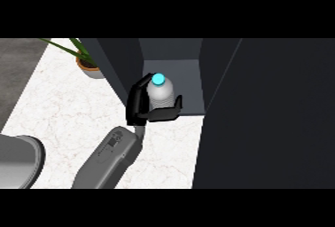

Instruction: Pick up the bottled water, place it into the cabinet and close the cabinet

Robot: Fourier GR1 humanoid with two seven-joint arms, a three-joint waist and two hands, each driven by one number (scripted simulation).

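White marble counter [65, 115] holds one plant pot [90, 68]; one robot hand [141, 104] clamps one bottle [160, 91] inside one cabinet [274, 111].

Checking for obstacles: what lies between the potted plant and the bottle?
In the head view, the cabinet's dark side wall stands between the potted plant and the bottle.

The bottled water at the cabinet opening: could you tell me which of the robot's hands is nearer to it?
Apparently the left: that hand is curled round the bottled water at the open cabinet. No other hand is in view.

Cyan-capped bottled water [161, 91] stands upright inside the open dark cabinet [171, 66].
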